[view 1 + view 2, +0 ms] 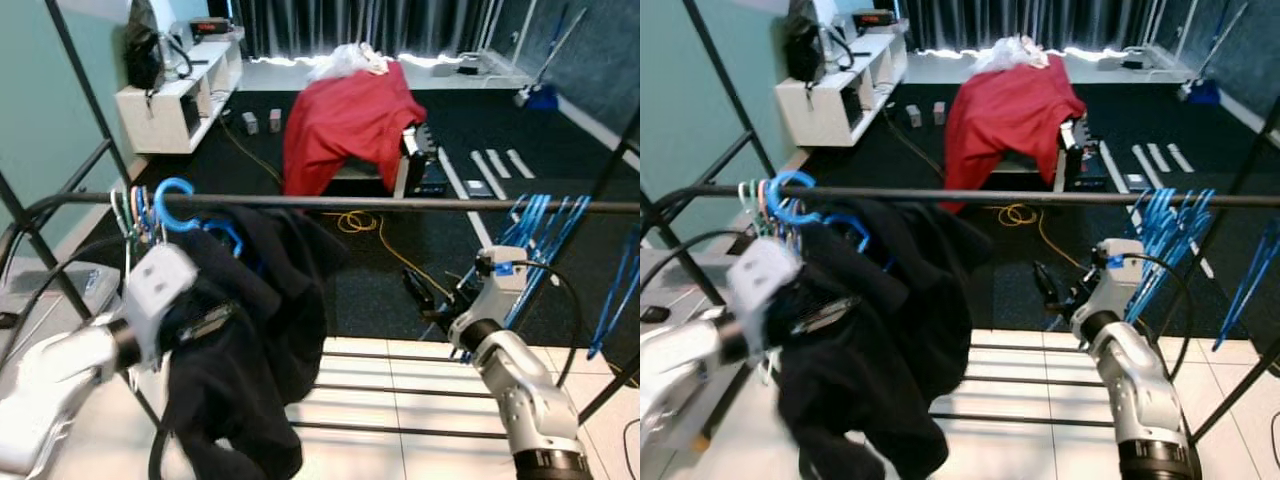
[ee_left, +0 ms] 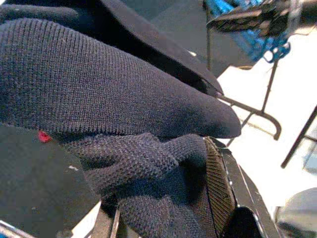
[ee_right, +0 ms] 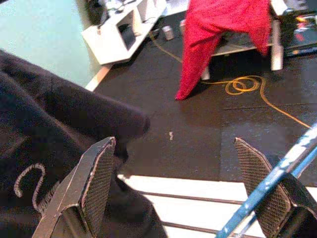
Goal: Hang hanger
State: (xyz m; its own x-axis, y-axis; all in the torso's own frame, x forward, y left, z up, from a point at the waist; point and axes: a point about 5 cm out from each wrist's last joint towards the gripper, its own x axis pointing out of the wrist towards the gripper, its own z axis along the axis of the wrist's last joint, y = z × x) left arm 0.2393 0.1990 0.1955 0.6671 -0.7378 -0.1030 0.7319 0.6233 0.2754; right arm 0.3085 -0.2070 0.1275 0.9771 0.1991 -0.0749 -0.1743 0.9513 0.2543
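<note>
The blue hanger's hook is in front of the rail (image 1: 400, 204) above the left gripper (image 1: 205, 325), whose fingers seemingly clamp the black garment (image 1: 240, 350); the right gripper (image 1: 432, 300) gapes empty.

A home room: clothes rack (image 1: 400, 204), white shelf unit (image 1: 185, 95), curtains (image 1: 330, 25), red-draped furniture (image 1: 345, 125).

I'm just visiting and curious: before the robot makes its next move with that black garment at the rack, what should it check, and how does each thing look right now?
1. Blue hanger hook over the rail: not yet, it is only in front of the bar.
2. Black garment on the hanger: ok, draped below it.
3. Left gripper grip: ok, fingers pinch the knit fabric.
4. Right gripper free: ok, open, holding nothing.
5. Spare blue hangers near the right arm: cannot tell if touching.
</note>
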